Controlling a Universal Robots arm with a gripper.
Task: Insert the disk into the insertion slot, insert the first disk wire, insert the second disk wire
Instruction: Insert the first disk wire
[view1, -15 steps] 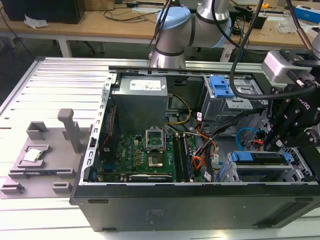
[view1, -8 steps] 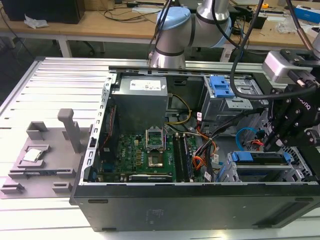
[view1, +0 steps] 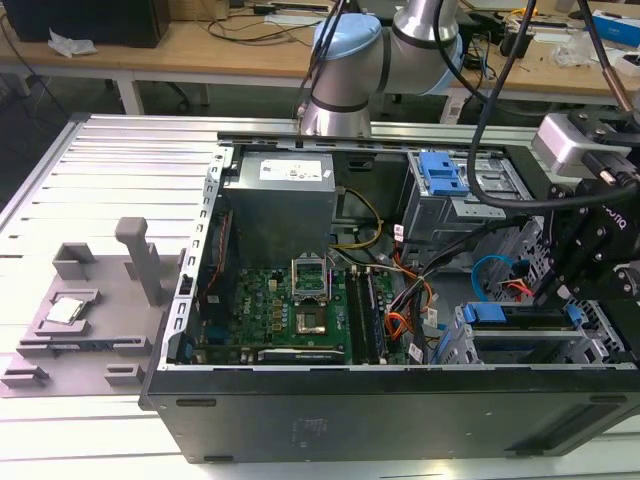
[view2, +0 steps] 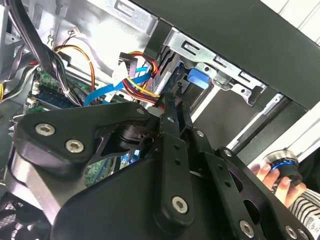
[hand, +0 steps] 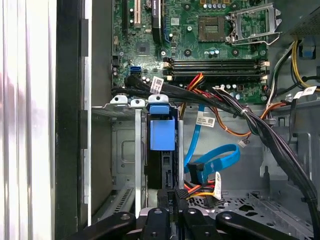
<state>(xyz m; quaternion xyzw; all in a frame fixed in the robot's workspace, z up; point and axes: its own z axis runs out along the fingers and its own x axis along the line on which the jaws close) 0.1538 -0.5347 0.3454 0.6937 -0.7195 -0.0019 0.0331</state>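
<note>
As the case lies on a slatted table, narrow-set fingers overhang the disk.

disk: edge-on, only blue carrier and a thin edge show, near end behind gripper | hand: second wrist view, mostly behind gripper links, cut by picture edge | arm: upper part off the exterior view's top | wire labels: print too small to tell

The disk carrier is smooth plastic, the cage dull sheet metal.
</note>
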